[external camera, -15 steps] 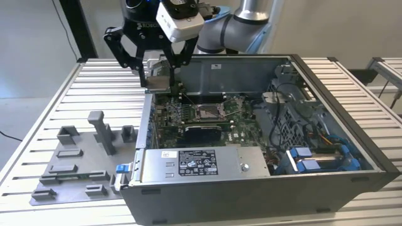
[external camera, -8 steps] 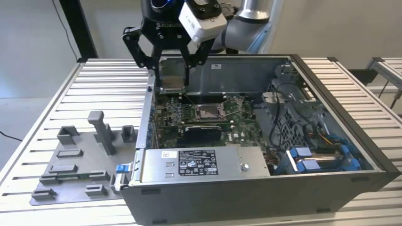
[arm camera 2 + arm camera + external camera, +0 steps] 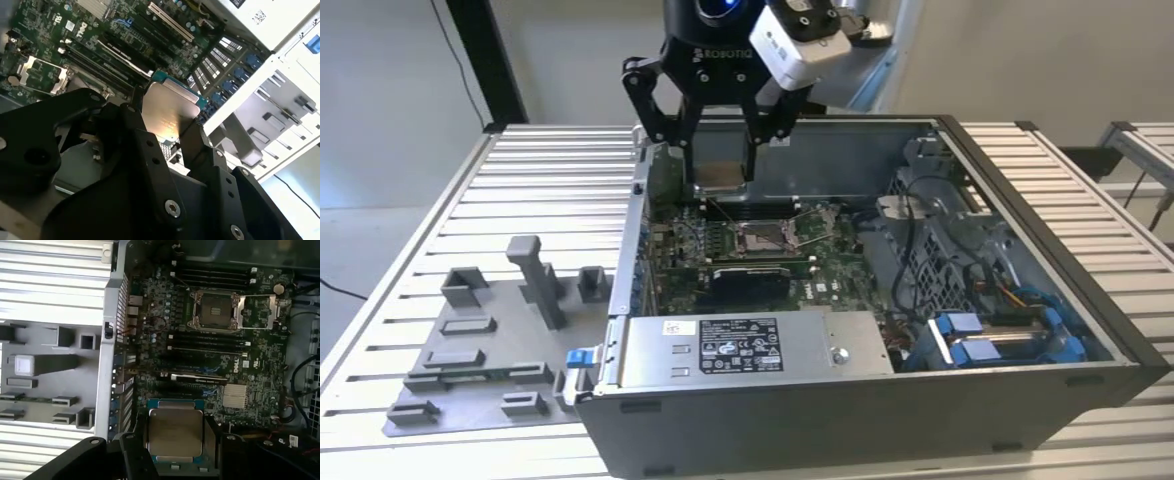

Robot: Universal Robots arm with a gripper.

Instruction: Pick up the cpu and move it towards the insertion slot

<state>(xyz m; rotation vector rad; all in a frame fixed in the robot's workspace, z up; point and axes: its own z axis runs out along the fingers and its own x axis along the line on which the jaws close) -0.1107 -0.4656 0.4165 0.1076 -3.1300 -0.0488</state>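
Note:
My gripper (image 3: 720,160) is shut on the cpu (image 3: 720,176), a small flat square chip with a silvery top, and holds it by two opposite edges. It hangs above the rear of the open computer case, over the motherboard. In both wrist views the cpu (image 3: 170,112) (image 3: 175,432) sits between the black fingers (image 3: 145,150). The insertion slot (image 3: 758,237) lies lower on the green board, nearer the case's middle, its metal frame folded open. The first wrist view shows the insertion slot (image 3: 216,311) with a brownish pin centre, well apart from the chip.
The computer case (image 3: 1014,400) stands open on a slatted metal table (image 3: 547,190). A silver power supply (image 3: 734,345), a black block (image 3: 747,285) and blue drive bays (image 3: 1001,335) fill its near side. A grey fixture plate (image 3: 494,340) with blocks lies at the exterior view's left.

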